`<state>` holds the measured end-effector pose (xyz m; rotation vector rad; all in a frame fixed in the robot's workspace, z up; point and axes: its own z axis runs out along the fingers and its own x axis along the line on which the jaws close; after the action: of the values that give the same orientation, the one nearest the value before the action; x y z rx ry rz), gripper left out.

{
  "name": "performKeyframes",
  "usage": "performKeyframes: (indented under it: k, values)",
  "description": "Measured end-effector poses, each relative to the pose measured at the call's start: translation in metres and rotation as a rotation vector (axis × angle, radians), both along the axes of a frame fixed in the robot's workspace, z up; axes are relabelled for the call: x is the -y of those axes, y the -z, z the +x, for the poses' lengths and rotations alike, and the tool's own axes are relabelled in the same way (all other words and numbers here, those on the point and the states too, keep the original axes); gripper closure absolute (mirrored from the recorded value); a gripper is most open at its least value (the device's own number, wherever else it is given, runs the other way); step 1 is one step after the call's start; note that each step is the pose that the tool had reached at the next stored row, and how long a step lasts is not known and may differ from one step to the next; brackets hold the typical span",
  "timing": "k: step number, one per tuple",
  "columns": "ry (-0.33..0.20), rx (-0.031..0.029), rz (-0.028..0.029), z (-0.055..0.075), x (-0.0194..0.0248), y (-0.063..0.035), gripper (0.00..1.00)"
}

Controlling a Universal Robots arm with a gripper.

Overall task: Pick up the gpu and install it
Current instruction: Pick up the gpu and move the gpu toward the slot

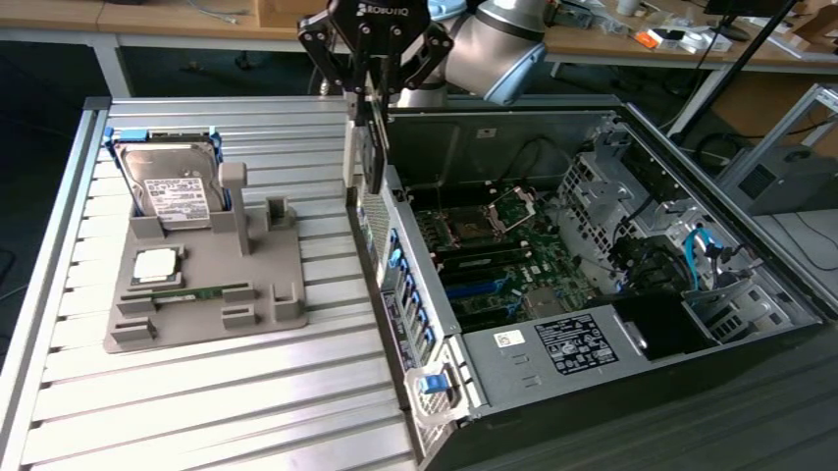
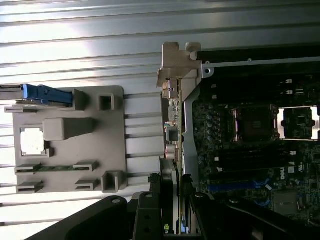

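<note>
While the black gripper [image 1: 372, 98] clamps the thin green-brown gpu card [image 1: 373, 149] edge-on above the open grey computer case [image 1: 497, 147], pickup is done, seating not yet.

Surfaces: mostly bare metal and matt grey plastic.
Bench [image 1: 235, 392]: ribbed metal slats, bright, with strong glare patches. Holder [image 1: 282, 304]: smooth matt grey plastic. Hard drive [image 1: 177, 191]: silver metal, white paper label. Gpu [image 2: 175, 75]: satin silver metal bracket, dull greenish board edge. End effector [image 1: 371, 98]: black, matt. Computer case [image 1: 524, 368]: grey sheet metal, low sheen, with a glossy blue plastic latch [image 1: 434, 381].
</note>
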<state>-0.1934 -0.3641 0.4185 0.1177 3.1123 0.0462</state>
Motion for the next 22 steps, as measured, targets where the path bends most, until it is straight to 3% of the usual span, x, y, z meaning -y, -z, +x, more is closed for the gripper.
performKeyframes:
  k: [22]
  values:
    - [0.0, -0.0001, 0.0, 0.0078, 0.0, 0.0, 0.73]
